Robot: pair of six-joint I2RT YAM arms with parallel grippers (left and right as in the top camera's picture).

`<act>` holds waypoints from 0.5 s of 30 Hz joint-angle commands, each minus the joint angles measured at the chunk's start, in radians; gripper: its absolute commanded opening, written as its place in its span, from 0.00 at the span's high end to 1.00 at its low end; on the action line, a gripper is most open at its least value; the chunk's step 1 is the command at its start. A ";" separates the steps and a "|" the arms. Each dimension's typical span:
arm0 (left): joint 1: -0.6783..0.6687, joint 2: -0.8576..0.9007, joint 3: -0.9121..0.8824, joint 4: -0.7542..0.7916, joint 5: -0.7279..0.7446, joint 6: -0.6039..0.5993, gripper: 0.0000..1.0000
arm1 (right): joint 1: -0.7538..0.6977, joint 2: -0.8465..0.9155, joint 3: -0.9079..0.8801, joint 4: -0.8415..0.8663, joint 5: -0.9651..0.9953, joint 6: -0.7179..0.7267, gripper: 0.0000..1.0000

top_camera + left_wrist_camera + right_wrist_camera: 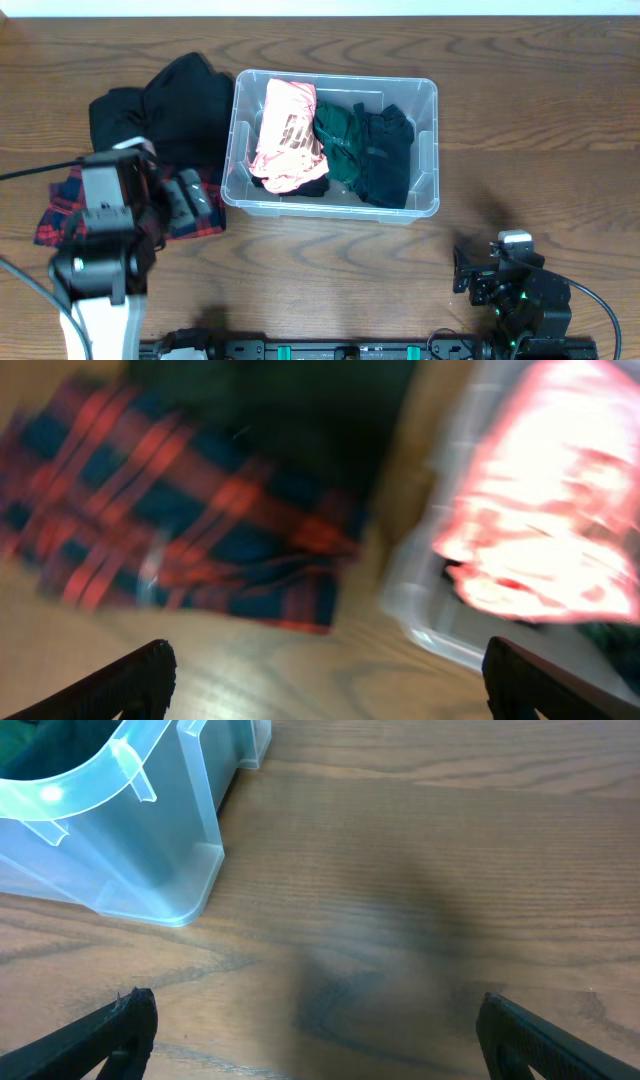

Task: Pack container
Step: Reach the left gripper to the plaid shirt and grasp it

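Note:
The clear plastic container (426,205) stands at the table's middle back. It holds a pink garment (288,135), a green one (340,140) and a black one (388,155). A red and blue plaid garment (205,215) and a black garment (165,105) lie on the table to its left. My left gripper (190,200) hovers over the plaid garment, open and empty. The left wrist view shows its fingers (325,685) wide apart, with the plaid garment (170,520) ahead and the container's corner (430,620) with pink cloth at right. My right gripper (468,275) is open and empty near the front right; its wrist view (315,1040) shows the container's corner (120,830).
The wooden table (540,130) extends to the right of the container. The arm bases (350,350) sit along the front edge. A black cable (30,172) runs off the left side.

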 commanded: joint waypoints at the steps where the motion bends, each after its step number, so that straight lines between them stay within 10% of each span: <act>1: 0.173 0.049 0.016 -0.002 -0.004 -0.140 0.02 | -0.008 -0.006 -0.001 -0.001 0.006 -0.019 0.01; 15: 0.916 0.476 0.015 0.060 0.544 -0.057 0.02 | -0.008 -0.006 -0.001 -0.001 0.007 -0.019 0.01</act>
